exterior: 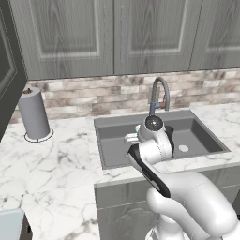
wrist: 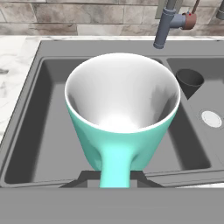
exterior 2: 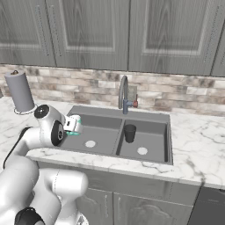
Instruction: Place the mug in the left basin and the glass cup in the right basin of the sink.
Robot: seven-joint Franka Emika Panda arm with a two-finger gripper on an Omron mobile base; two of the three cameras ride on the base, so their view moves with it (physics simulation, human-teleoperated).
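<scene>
My gripper (wrist: 114, 178) is shut on the handle of the mug (wrist: 122, 109), a teal cup with a white inside and rim. The mug hangs upright over the left basin of the grey sink (wrist: 26, 131), clear of its floor. From the right base view the mug (exterior 2: 74, 125) sits at the end of my hand, above the left basin's left side. The glass cup (exterior 2: 129, 133), a dark tumbler, stands upright in the right basin near the dividing ridge, and it also appears as the glass cup (wrist: 189, 81) in the hand view.
A curved grey faucet (exterior 2: 124, 94) rises behind the sink's ridge, its spout (wrist: 168, 24) well to the right of the mug. A paper towel roll (exterior: 33, 114) stands on the marble counter at the left. Each basin has a pale drain (exterior 2: 90, 143). Grey cabinets hang above.
</scene>
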